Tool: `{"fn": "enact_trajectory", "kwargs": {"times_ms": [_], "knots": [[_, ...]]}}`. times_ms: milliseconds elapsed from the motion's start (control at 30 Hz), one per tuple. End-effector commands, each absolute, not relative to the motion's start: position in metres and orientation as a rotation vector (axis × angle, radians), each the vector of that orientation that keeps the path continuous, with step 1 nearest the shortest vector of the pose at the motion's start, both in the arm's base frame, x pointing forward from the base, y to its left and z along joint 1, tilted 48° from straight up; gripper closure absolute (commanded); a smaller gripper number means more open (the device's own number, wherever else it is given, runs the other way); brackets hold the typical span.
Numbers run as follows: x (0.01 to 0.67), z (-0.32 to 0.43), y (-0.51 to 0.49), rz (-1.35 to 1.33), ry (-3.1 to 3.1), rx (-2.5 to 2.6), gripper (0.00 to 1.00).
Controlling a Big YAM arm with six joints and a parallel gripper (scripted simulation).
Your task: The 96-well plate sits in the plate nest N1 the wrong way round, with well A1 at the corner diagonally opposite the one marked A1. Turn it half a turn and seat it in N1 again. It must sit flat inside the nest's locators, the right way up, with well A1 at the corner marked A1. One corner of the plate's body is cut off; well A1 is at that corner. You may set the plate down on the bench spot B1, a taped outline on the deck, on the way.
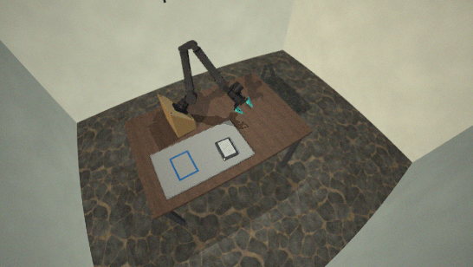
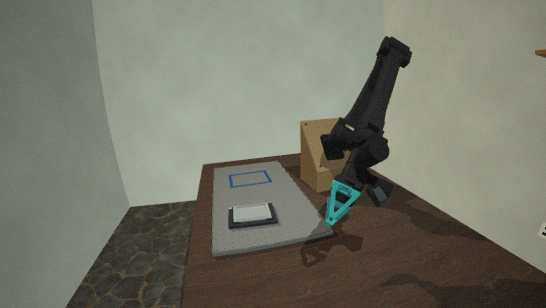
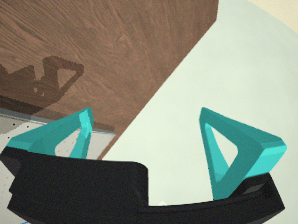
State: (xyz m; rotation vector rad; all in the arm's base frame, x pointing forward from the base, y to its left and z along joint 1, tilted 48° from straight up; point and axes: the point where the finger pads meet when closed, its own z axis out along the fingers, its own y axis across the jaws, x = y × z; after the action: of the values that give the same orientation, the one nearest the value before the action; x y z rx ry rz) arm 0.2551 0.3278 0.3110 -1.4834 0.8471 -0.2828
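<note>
The white 96-well plate [image 1: 226, 148] sits in the dark plate nest N1 [image 2: 252, 216] on the grey deck [image 1: 200, 161]; it also shows in the exterior view [image 2: 252, 213]. I cannot tell the cut corner at this size. The blue taped outline B1 [image 1: 184, 165] lies on the deck beside the nest and is empty; it also shows in the exterior view [image 2: 249, 178]. My gripper [image 1: 243, 107], with teal fingers, is open and empty. It hangs above the brown table just off the deck's edge [image 2: 334, 210], apart from the plate. In the wrist view the open fingers frame the table edge.
A tan wedge-shaped box [image 1: 175, 116] stands on the table by the arm's base, behind the deck; it also shows in the exterior view [image 2: 318, 155]. The brown table [image 1: 277, 119] extends to the right of the deck. Walls close the room in.
</note>
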Motion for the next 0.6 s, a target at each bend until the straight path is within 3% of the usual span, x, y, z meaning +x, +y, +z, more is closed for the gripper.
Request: {"fn": "enact_trajectory", "kwargs": {"times_ms": [0,567], "knots": [[0.267,0.337,0.322,-0.245,0.935,-1.422,0.00],[0.325,0.299,0.282,-0.190,1.341,-1.405,0.00]]}}
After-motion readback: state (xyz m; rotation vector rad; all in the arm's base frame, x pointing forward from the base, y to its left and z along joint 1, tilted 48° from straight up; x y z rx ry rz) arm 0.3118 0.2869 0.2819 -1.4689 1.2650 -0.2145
